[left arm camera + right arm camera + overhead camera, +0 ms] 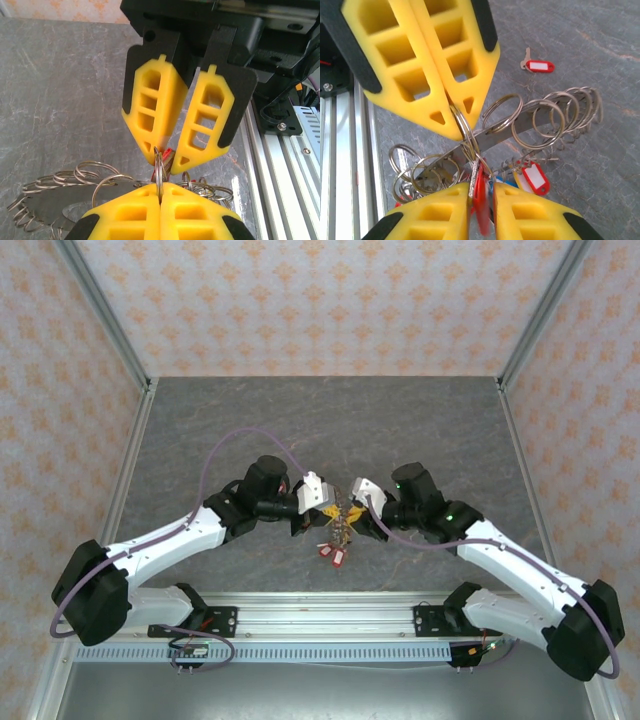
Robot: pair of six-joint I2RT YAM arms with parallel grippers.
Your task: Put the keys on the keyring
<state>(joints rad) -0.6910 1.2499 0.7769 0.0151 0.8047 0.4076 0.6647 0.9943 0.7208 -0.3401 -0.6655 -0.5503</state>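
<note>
- Your left gripper [160, 192] is closed tight, its pads pinching one wire loop [159, 172] on the keyring [517, 127] rim.
- The loop stands upright between the pads, edge-on in your left wrist view.
- Your right gripper [481, 190] faces the left one tip to tip, just beside it, over the same spot.
- Its jaws stand a little apart, with a red key [480, 202] tag hanging between them.
- The tag lies against one finger [440, 217] and a slit of daylight shows on the other side, so it looks loose, not pinched.
- The keyring is held in the air, well above the middle of the table [330, 420], close to the near edge.
- Wire loops crowd its rim, several fanned out at the end away from your grippers.
- More keys [331, 552] hang bunched beneath the keyring: red tags, one with a white label [536, 179], and a bit of blue beside it.
- Whether each is threaded on a loop you cannot tell.
- One red-tagged key [536, 66] lies flat on the table by itself, well apart from the keyring, on the side away from the near edge.
</note>
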